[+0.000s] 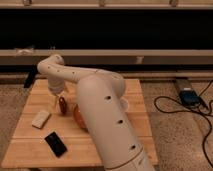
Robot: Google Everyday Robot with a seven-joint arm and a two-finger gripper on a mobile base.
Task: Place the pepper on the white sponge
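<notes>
Reaching step in hand, with the pincer [59,101] above the left of the tabletop [27,150], open beside the pepper [62,106] lying just right of the white sponge [41,118]; next, moving right, lowering onto it, closing.

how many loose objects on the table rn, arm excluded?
5: pepper at the gripper, left-centre; white sponge to its lower left; black slab front-left; orange bowl, mostly behind the arm; white cup, partly behind the arm. The arm may hide more.
</notes>
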